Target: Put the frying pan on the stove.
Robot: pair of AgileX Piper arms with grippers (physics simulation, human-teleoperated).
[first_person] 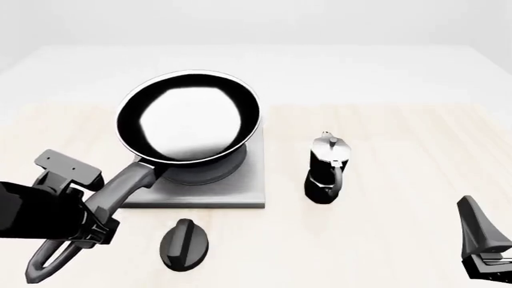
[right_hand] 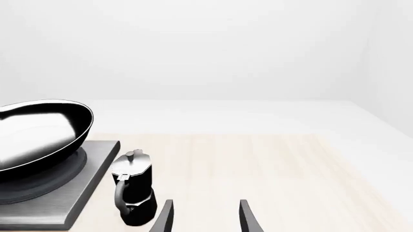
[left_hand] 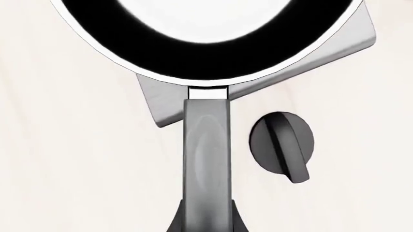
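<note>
The frying pan is glossy black and sits tilted over the stove, its far rim raised. I cannot tell whether its underside touches the burner rings. My left gripper is shut on the pan's long grey handle near the loop end. In the left wrist view the pan covers most of the stove. The right wrist view shows the pan leaning above the stove. My right gripper hangs open at the near right, holding nothing, its fingers apart.
A black-and-silver moka pot stands upright just right of the stove, also in the right wrist view as the moka pot. A black oval knob lies in front of the stove, right of the handle; the left wrist view shows the knob.
</note>
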